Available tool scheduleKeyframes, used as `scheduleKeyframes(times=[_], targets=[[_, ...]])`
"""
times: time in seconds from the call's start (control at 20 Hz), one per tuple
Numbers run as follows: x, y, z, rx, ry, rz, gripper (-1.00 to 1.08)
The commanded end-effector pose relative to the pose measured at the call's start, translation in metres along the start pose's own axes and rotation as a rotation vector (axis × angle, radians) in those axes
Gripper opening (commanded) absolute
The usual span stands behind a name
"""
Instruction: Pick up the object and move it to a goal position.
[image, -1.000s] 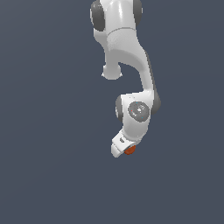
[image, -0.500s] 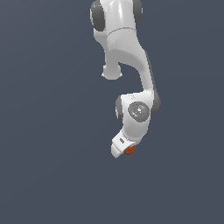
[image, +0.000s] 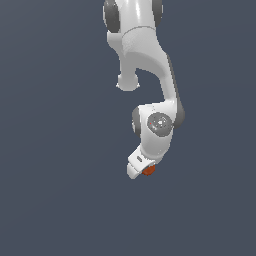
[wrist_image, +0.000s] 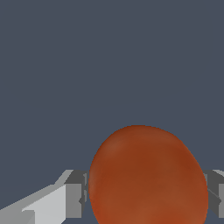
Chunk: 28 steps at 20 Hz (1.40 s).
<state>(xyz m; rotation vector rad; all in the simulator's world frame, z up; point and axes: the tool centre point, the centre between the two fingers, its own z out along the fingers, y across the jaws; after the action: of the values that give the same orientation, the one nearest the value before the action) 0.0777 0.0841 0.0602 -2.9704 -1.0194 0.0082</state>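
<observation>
Close in, the small orange-red ball with mottled surface (wrist_image: 148, 177) sits directly between the two grey finger pads (wrist_image: 75, 194) of the white claw (wrist_image: 146, 192), one pad pressed to each side: claw pinching the ball. No long axis; it is round. From outside, the ball (image: 148, 170) shows just under the claw (image: 141, 169) tip. No worktop or goal marker visible, so the transfer direction cannot be judged.
</observation>
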Motion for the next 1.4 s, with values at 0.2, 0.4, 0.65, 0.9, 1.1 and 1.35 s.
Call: scheduleKeyframes(times=[0.2,0.4,0.65,0.9,1.1,1.35], targets=[[0.003,0.001,-0.048,-0.002,0.004,-0.001,-1.0],[0.005,0.002,-0.089,-0.002,0.004,-0.001,-1.0],[0.008,0.002,-0.146,-0.002,0.004,-0.001,-1.0],[0.011,0.003,-0.201,-0.002,0.004,-0.001,-1.0],[0.013,0.005,-0.243,-0.002,0.005,-0.001,-1.0],[0.017,0.006,-0.289,-0.002,0.005,-0.001,-1.0]])
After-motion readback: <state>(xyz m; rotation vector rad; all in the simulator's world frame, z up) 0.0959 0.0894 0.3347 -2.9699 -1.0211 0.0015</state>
